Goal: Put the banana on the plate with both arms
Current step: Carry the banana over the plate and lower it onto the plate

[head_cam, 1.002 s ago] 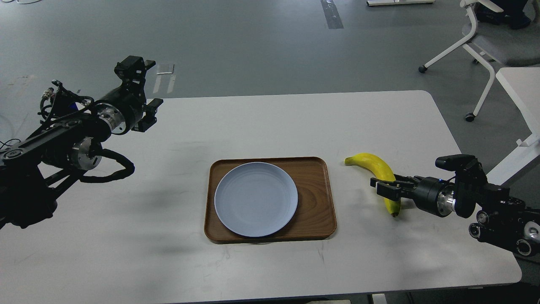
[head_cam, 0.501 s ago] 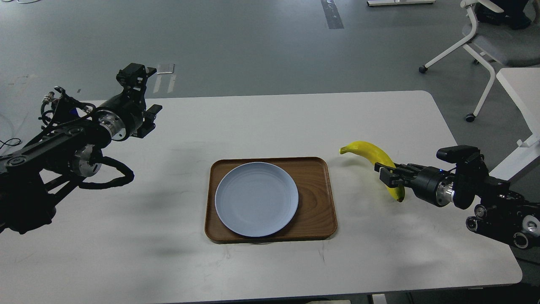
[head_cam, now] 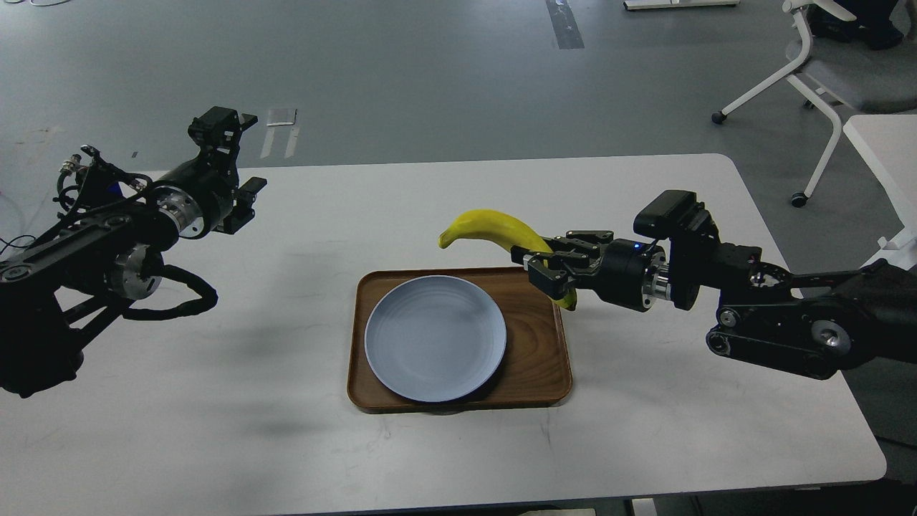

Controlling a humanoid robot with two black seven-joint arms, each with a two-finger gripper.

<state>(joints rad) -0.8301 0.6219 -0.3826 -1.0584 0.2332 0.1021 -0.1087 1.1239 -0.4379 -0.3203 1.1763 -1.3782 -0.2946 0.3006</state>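
**Banana in transit above the tray: points of possible failure**

The right hand [head_cam: 550, 271] is clenched on the banana [head_cam: 494, 228] near its lower, dark-tipped end, so most of the fruit juts out unsupported towards the left. The banana hangs in the air over the far right corner of the wooden tray [head_cam: 537, 358], not yet above the plate [head_cam: 435, 338]. Gripped so far from its middle, it may pivot or slip between the fingers. Released too soon, it would likely land on the tray's rim or half off the plate. The left hand [head_cam: 240, 172] hovers well apart over the bench [head_cam: 215, 444]; it is open and empty.
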